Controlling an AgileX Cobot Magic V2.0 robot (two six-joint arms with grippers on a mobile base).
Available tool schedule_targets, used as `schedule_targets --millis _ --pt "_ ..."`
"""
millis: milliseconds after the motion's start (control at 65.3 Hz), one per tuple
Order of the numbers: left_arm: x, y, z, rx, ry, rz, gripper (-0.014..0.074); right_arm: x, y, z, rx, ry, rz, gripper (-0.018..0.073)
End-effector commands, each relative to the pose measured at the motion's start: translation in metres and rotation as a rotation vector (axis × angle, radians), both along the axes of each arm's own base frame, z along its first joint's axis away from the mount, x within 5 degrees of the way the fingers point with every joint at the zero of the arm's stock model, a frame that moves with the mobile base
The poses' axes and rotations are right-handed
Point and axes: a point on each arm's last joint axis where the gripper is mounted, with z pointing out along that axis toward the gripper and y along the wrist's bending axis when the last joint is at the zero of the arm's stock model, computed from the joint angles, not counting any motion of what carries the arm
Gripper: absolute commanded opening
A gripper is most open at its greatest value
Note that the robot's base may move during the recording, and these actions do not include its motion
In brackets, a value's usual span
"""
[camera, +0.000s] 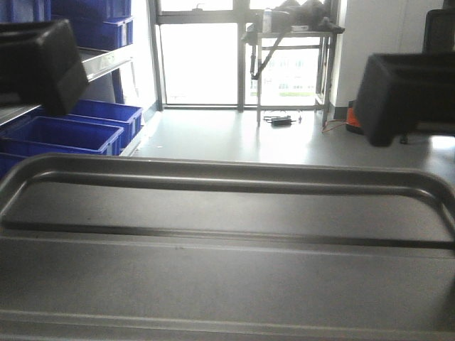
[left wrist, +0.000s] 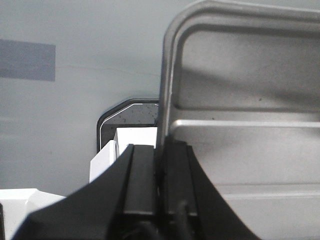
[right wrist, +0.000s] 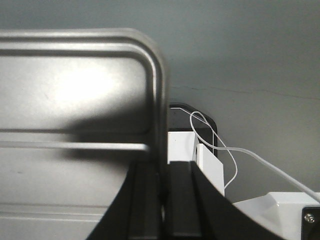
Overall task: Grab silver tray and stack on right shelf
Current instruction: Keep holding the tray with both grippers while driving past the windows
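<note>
The silver tray fills the lower half of the front view, held level off the floor, with its two raised ribs running across it. In the left wrist view my left gripper is shut on the tray's left rim. In the right wrist view my right gripper is shut on the right rim. The black housings of my left arm and right arm hang above the tray's two ends. The right shelf is out of view.
Blue bins sit on a steel rack at the left. A metal table stands by the bright window at the back, with a cable on the grey floor. A white cable loops below my right gripper.
</note>
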Motion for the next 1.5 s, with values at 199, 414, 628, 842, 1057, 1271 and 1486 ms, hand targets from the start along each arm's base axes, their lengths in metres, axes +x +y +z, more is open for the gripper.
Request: schedule_targets --millis 199,414,628,842,1057,1271,1486 --pt "-0.0005 0.0197 0.0092 0.164 -0.007 0.049 -0.0092 -0.0019 -0.018 0.0086 -0.146 0.001 -0.034 0.0078" --pt "-0.0005 0.0197 0.0092 0.164 -0.007 0.049 -0.0092 -0.0019 -0.018 0.0086 -0.146 0.001 -0.034 0.0078" --pt "-0.0005 0.0197 0.0092 0.164 -0.007 0.049 -0.0092 -0.0019 -0.018 0.0086 -0.146 0.001 -0.034 0.0078" --pt "-0.0005 0.0197 0.0092 0.164 -0.007 0.049 -0.0092 -0.0019 -0.018 0.0086 -0.146 0.001 -0.034 0.0078" --pt "-0.0004 0.0198 0.0093 0.165 -0.008 0.049 -0.0092 -0.0018 -0.0179 0.0087 -0.145 0.001 -0.033 0.0078" --pt "-0.0002 0.0198 0.0093 0.165 -0.01 0.048 -0.0092 -0.0018 -0.0179 0.0087 -0.145 0.001 -0.033 0.0078" --pt "0.0 0.0199 0.0094 0.166 -0.013 0.048 -0.0092 -0.0018 -0.0179 0.0087 -0.145 0.001 -0.033 0.0078"
